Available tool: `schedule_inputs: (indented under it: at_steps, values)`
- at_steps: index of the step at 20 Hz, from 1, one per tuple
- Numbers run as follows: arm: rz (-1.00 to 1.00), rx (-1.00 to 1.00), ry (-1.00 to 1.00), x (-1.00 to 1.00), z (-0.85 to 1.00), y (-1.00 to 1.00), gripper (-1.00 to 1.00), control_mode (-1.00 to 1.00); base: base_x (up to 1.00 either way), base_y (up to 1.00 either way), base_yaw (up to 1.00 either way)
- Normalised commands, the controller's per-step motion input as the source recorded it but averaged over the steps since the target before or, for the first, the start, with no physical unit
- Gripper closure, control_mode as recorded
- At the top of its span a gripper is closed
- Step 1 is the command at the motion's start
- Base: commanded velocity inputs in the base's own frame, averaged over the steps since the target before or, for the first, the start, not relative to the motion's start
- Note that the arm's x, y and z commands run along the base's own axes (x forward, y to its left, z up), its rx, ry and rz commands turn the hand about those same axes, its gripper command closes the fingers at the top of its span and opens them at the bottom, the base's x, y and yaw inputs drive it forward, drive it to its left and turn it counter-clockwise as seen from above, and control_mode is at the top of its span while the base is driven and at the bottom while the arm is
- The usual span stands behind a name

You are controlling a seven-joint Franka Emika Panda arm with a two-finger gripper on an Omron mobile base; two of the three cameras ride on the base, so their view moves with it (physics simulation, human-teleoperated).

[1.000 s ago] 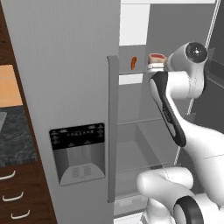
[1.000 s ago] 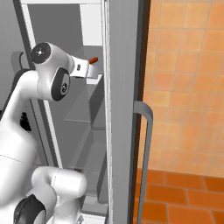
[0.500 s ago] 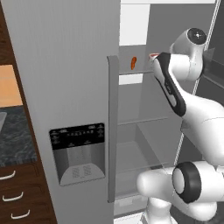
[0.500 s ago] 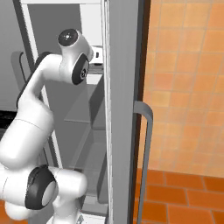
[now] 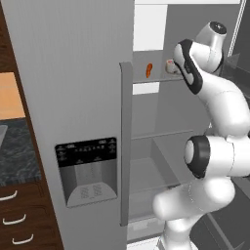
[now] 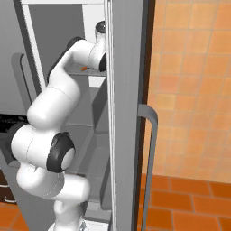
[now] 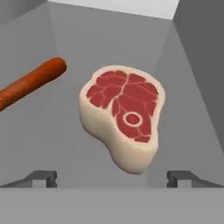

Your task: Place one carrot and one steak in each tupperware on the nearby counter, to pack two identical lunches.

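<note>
You can see one steak (image 7: 122, 116) and one carrot (image 7: 31, 83) side by side on the fridge shelf (image 7: 87, 52). Your gripper (image 7: 112, 177) is spread wide, empty, just before the steak.

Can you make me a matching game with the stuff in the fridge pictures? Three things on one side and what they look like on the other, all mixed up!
Things:
1. steak
2. carrot
3. gripper

Descriptions:
A. long and orange
B. open, just in front of the steak
C. red with a pale fat rim and a small round bone

Pairs: 1-C, 2-A, 3-B
</note>
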Motion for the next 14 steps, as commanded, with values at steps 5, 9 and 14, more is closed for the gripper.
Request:
schedule_inputs:
  at_steps: [5, 9, 14]
  values:
    - [0.09, -0.01, 0.08, 0.96, -0.26, -0.07, -1.00, -1.00, 0.00, 0.00, 0.00]
    - [0.03, -0.04, 0.00, 0.65, -0.60, -0.03, -1.00, -1.00, 0.00, 0.00, 0.00]
    - [0.00, -0.23, -0.20, -0.11, -0.97, 0.54, 1.00, -1.00, 0.00, 0.00, 0.00]
